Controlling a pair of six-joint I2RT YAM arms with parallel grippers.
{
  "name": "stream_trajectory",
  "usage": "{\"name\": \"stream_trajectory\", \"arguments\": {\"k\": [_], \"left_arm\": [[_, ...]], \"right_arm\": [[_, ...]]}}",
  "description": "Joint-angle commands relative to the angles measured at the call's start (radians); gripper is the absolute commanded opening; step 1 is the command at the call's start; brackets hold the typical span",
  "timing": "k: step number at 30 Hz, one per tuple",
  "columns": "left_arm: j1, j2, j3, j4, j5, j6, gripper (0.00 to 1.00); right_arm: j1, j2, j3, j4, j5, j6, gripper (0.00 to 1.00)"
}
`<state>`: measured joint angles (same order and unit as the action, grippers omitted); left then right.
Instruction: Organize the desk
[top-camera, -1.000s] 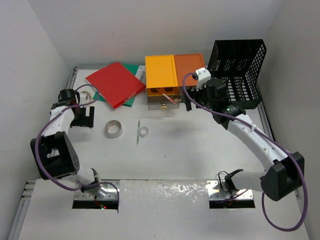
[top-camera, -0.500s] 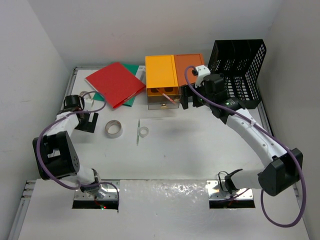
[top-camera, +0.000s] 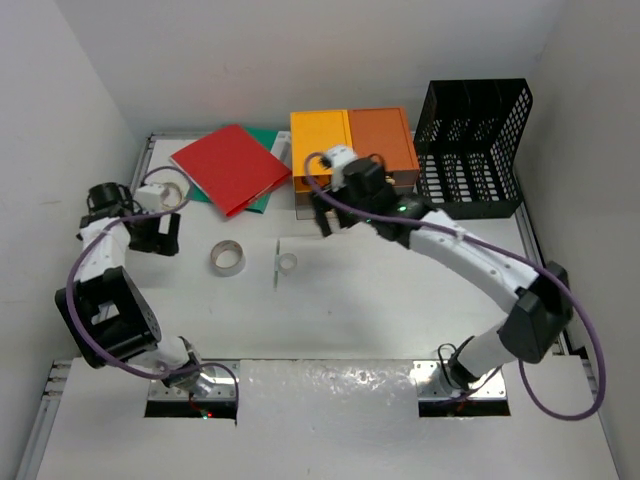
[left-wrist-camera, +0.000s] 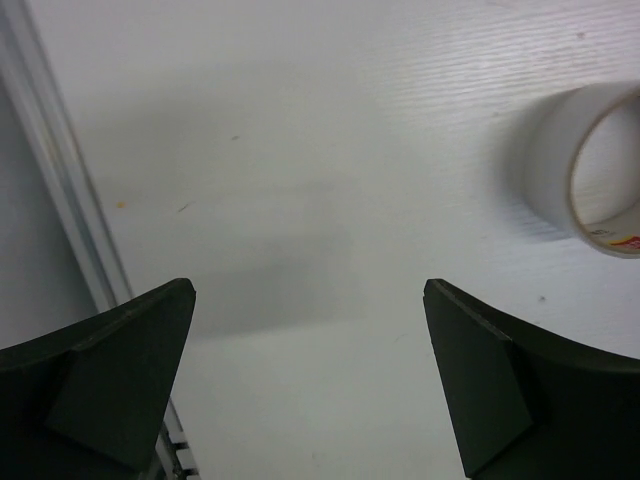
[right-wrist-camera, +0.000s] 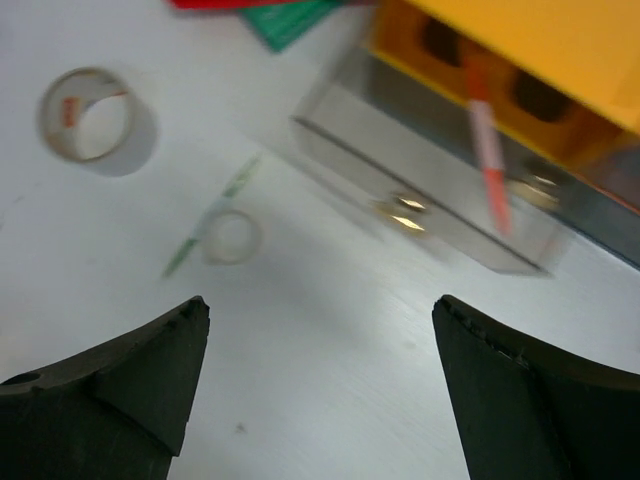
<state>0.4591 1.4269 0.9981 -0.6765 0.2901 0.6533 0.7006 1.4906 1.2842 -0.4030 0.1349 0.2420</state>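
Bright, even overhead light; white desk (top-camera: 380, 300) nearly washed out, arm shadows soft. Right wrist view motion-blurred: drawer box (right-wrist-camera: 520, 60) and red pen (right-wrist-camera: 487, 150) smeared. Left wrist view sharp; diffuse grey shadow at centre, tape roll (left-wrist-camera: 550, 165) slightly soft; left gripper (left-wrist-camera: 310, 330) fingers dark, underexposed.

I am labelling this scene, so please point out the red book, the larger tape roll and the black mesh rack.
red book (top-camera: 232, 168): top external view, middle of its cover.
larger tape roll (right-wrist-camera: 140, 135): right wrist view, its outer wall.
black mesh rack (top-camera: 475, 150): top external view, middle of its mesh.
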Motion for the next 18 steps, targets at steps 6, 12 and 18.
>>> {"name": "stream_trajectory", "arguments": {"k": [6,12,18], "left_arm": [[0.188,0.000,0.025,-0.095,0.044,0.014,0.98],[0.191,-0.037,0.004,-0.074,0.050,-0.014,0.98],[0.191,-0.040,-0.010,-0.057,0.057,-0.015,0.98]], "right_arm": [[0.192,0.356,0.111,0.211,-0.015,0.000,0.78],[0.201,0.579,0.176,0.286,0.137,0.051,0.73],[0.201,0.718,0.311,0.302,0.114,0.108,0.71]]}}
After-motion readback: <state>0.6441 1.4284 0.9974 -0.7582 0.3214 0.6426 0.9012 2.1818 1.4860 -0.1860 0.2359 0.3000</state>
